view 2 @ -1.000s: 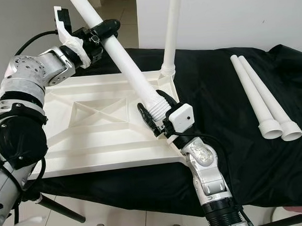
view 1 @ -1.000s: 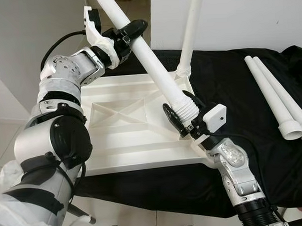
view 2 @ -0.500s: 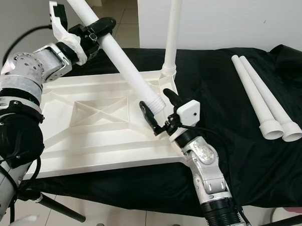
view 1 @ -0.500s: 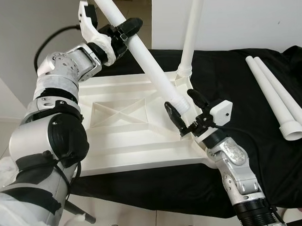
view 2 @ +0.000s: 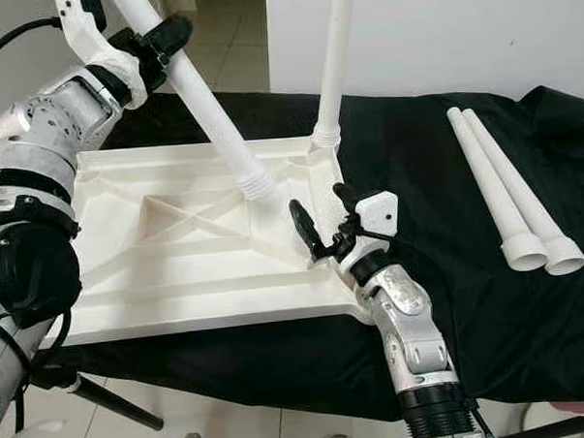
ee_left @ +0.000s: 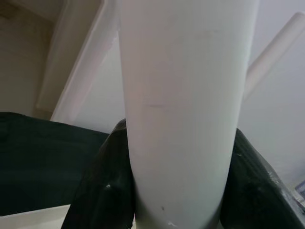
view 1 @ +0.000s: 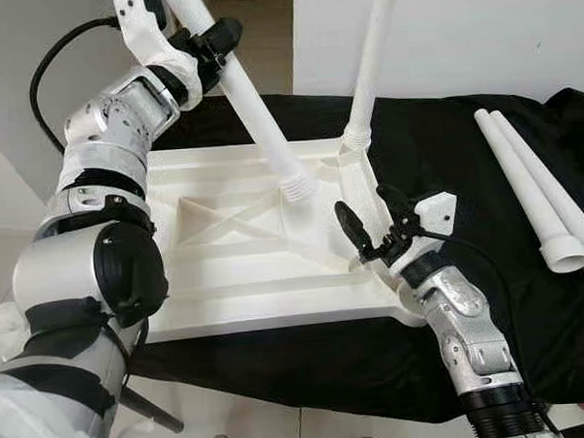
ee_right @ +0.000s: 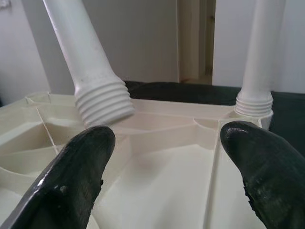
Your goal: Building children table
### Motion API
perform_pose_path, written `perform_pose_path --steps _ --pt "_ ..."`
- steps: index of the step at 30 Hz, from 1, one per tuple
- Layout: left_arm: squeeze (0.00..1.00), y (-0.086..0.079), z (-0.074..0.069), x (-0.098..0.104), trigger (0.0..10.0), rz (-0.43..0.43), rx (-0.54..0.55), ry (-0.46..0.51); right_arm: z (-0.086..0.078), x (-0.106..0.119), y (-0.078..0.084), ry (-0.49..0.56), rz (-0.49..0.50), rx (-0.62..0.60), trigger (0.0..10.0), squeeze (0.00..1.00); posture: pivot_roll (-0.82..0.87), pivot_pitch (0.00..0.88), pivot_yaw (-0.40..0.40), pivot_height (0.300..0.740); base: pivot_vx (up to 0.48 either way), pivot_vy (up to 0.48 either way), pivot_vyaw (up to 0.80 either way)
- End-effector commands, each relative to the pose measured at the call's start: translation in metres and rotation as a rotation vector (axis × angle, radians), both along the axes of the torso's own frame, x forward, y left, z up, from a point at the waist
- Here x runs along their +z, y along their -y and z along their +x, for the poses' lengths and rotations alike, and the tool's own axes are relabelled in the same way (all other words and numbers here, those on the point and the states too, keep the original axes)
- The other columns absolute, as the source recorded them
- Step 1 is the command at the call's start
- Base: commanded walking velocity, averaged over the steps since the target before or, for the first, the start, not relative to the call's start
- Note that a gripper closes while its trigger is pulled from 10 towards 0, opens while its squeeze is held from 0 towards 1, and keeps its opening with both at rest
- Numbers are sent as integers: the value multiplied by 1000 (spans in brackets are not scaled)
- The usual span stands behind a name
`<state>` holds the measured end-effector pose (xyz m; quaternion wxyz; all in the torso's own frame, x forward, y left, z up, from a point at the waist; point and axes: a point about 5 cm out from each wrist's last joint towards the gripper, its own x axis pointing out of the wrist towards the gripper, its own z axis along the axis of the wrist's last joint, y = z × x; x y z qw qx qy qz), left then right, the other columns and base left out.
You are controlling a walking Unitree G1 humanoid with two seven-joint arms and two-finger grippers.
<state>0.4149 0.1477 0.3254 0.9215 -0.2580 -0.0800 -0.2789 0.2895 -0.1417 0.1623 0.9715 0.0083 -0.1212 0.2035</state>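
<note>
Standing wide open over the right edge of the upturned white plastic children's tabletop (view 1: 236, 270), the right hand (view 1: 375, 225) holds nothing. Beyond it, the left hand (view 1: 202, 50) grips a long white plastic leg (view 1: 259, 123), its threaded end hanging tilted above the tabletop's middle. One leg (view 1: 372, 60) stands fitted at the far right corner; two spare legs (view 1: 538, 194) lie on the black cloth (view 1: 463, 144). Next, I'd guess, that threaded end must be guided into a free corner socket. No writing is readable.
</note>
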Motion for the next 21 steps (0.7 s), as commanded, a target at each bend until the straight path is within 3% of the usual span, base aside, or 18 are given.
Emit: perform_pose_path --steps 1,3,6,10,12,16,17,21 --pt "0 2 -2 7 10000 19 14 49 4 -2 -3 -26 -28 -16 10000 0 -107 0 9 740 0 0 0" --pt "0 2 -2 7 10000 19 14 49 4 -2 -3 -26 -28 -16 10000 0 -107 0 9 740 0 0 0" --pt "0 21 -9 11 10000 104 36 140 12 9 -9 -11 -56 8 10000 0 -105 0 -1 740 0 0 0" --pt "0 31 -13 14 10000 126 50 182 14 14 -13 0 -78 39 10000 0 -104 0 -3 740 0 0 0" --pt "0 48 -20 20 10000 127 51 242 20 23 -13 10 -53 25 10000 0 -99 0 -15 740 0 0 0" --pt "0 56 -23 22 10000 132 61 265 23 26 -13 13 -54 15 10000 0 -100 0 -15 740 0 0 0" --pt "0 80 -31 25 10000 118 33 292 29 33 -20 27 -110 17 10000 0 -108 0 -14 740 0 0 0" --pt "0 95 -38 26 10000 115 6 304 33 37 -24 31 -156 10 10000 0 -107 0 -14 740 0 0 0"
